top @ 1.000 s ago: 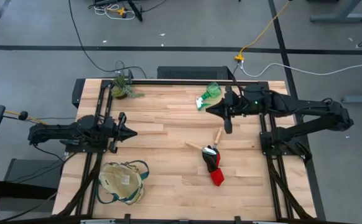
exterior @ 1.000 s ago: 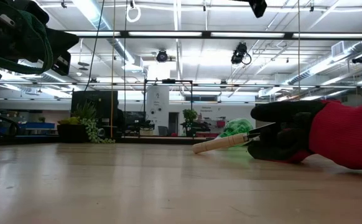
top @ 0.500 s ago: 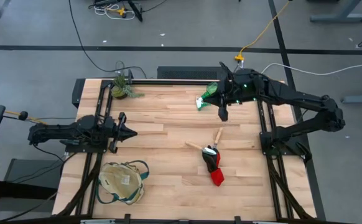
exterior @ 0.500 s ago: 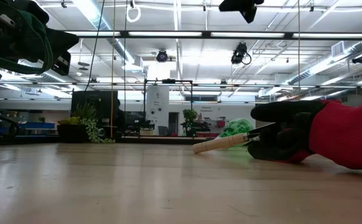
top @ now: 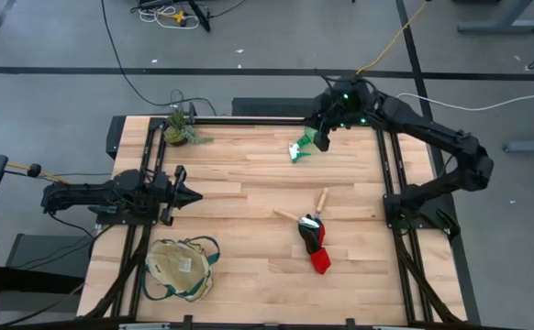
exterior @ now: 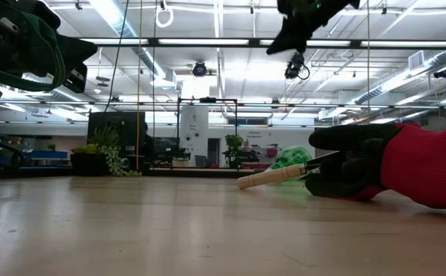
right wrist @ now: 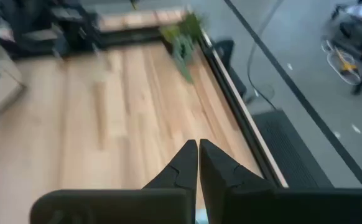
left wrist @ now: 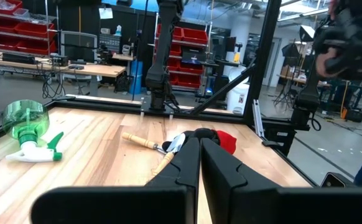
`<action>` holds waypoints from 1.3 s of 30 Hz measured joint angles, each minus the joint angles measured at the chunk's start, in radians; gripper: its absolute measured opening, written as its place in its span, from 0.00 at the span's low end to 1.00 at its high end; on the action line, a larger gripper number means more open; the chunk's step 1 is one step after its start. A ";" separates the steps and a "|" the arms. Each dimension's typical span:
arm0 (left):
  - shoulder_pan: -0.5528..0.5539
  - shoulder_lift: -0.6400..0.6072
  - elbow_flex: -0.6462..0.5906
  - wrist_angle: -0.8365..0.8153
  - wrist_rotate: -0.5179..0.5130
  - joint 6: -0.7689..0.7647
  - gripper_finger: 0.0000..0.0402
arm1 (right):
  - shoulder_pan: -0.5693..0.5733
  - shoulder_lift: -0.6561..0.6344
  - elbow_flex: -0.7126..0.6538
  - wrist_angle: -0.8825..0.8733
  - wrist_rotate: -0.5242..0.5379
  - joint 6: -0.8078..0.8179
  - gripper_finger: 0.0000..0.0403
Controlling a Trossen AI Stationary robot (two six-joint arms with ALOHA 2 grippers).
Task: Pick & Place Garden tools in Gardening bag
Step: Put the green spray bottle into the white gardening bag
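Overhead, right pincer (top: 322, 139) pinched empty above green spray bottle (top: 302, 147), potted plant (top: 181, 128) along the same edge.

You have a pale wood-plank worktop (top: 249, 183) with a black frame. The spray bottle (top: 301, 147) is translucent green with a white part. The hand tools (top: 304, 214) have light tan wooden handles. The glove bundle (top: 315, 244) is black at one end, red at the other. The gardening bag (top: 181, 268) is beige with dark green trim and handles. The potted plant (top: 181, 127) is green. Both arms are dark.
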 joint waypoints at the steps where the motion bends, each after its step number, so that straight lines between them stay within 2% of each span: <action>1: 0.000 0.000 0.000 0.000 0.000 0.000 0.05 | -0.013 0.011 0.000 -0.012 -0.001 -0.019 0.05; 8: 0.000 0.000 0.000 0.000 0.000 0.000 0.05 | -0.072 0.087 0.000 -0.073 -0.001 -0.061 0.06; 19: 0.000 0.000 0.000 0.000 0.000 0.000 0.05 | -0.080 0.159 0.005 -0.110 0.006 -0.139 0.12; 33: 0.000 0.000 0.000 0.000 0.000 0.000 0.05 | -0.080 0.262 0.277 -0.358 0.035 -0.288 0.31; 39: 0.000 0.000 0.000 0.000 0.000 0.000 0.05 | -0.066 0.304 0.334 -0.384 0.125 -0.464 0.41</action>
